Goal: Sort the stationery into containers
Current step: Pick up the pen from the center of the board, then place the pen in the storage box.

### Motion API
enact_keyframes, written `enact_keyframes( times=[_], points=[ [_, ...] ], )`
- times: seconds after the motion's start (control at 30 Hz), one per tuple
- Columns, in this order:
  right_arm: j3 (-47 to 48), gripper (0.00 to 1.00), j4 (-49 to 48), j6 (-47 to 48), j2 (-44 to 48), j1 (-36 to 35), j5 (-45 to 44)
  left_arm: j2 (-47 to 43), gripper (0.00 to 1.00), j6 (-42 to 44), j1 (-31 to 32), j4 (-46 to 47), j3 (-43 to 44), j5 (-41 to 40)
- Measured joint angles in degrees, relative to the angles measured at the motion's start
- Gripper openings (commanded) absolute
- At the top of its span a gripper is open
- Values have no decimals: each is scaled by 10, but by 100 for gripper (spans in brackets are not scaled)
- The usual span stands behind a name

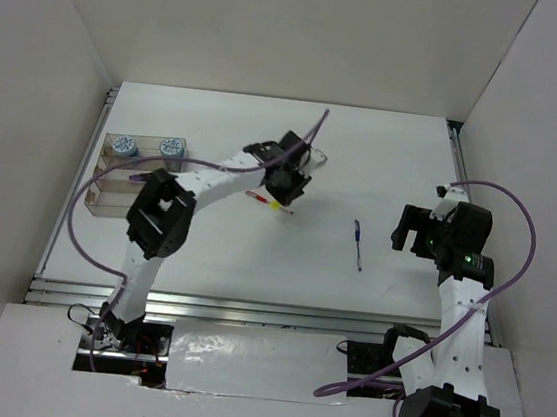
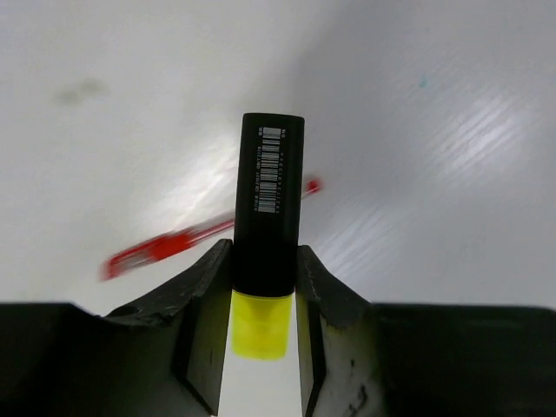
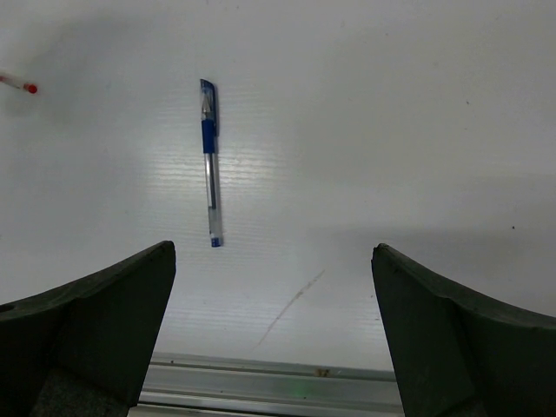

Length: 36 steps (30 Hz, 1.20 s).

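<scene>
Left tool (image 2: pixel 265 261) closed narrow on the yellow highlighter (image 2: pixel 268 200), one dark finger pressed against each side just below the black cap. Cap pointing toward the top of the left wrist frame, barcode label facing the camera, yellow body showing between the fingers at lower centre. Behind the highlighter, crossing at a slant from centre left to centre right of that frame, the red pen (image 2: pixel 174 243), blurred, lying on the white desk (image 1: pixel 396 151). Cannot tell whether the highlighter is touching the desk or lifted off it. In the top view, this grip just left of centre, with the red pen right beside it. Right tool (image 3: pixel 271 252) spread wide with nothing between its fingers, held above the desk at the right of the top view. Ahead of it, in the upper left of the right wrist frame, the blue pen (image 3: pixel 208 165), flat on the desk, alone, well apart from the highlighter and the red pen. Clear organiser tray (image 1: pixel 108 204) at the left edge of the desk in the top view, partly hidden by the left arm. At its upper end, blue roll (image 1: pixel 123 145) and, just right of it, second blue roll (image 1: pixel 171 146), both upright with white patterned tops; cannot tell which compartments.
</scene>
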<state>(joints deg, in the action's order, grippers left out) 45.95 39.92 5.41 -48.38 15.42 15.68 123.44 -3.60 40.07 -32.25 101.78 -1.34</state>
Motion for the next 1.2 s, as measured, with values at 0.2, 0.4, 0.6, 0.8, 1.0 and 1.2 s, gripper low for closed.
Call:
enact_keyframes(
  times=[0.2,0.4,0.6,0.8,1.0,1.2],
  points=[
    [0,100,0,0,-6,-3,7,-196,0,200,-151,-43,-13,86],
    [2,100,2,2,-37,-21,13,-341,0,436,-348,-87,-93,172],
    [10,100,5,5,-66,-43,16,-306,0,667,-500,-184,-151,219],
    [23,100,12,11,-108,-73,17,-217,0,796,-553,-239,-107,235],
    [25,100,17,17,-139,-105,12,-190,1,862,-550,-234,-99,231],
    [35,100,20,17,-175,-119,4,-157,19,872,-542,-206,-99,211]
  ],
)
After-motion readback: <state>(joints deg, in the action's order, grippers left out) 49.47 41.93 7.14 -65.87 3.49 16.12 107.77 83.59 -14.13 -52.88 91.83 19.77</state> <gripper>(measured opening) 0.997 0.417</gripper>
